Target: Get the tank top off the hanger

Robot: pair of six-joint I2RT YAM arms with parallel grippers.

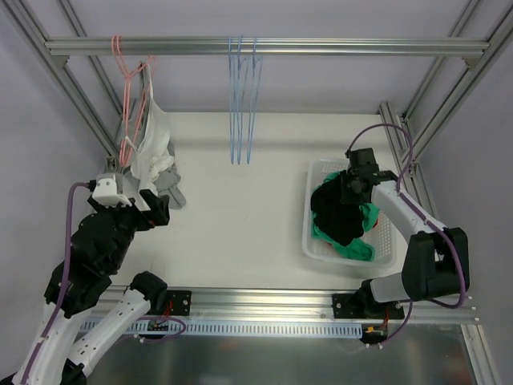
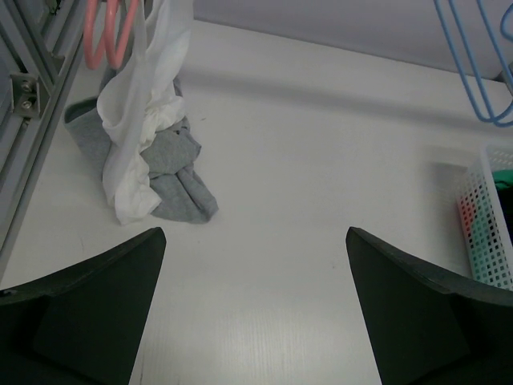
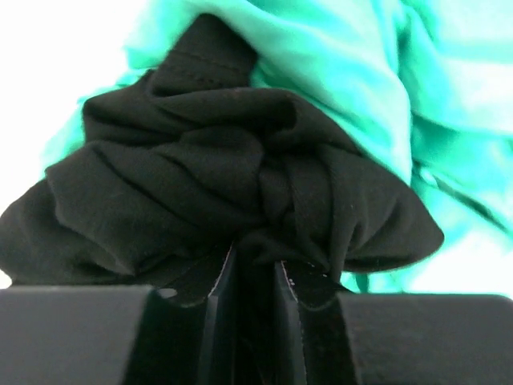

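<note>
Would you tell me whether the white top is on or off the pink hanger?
On: the white top hangs from the pink hanger, its lower end resting on the table.

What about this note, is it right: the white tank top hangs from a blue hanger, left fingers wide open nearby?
Wrong hanger. The top external view shows the white tank top draped on the pink hanger; the blue hangers hang bare. The left fingers are indeed wide open nearby.
</note>
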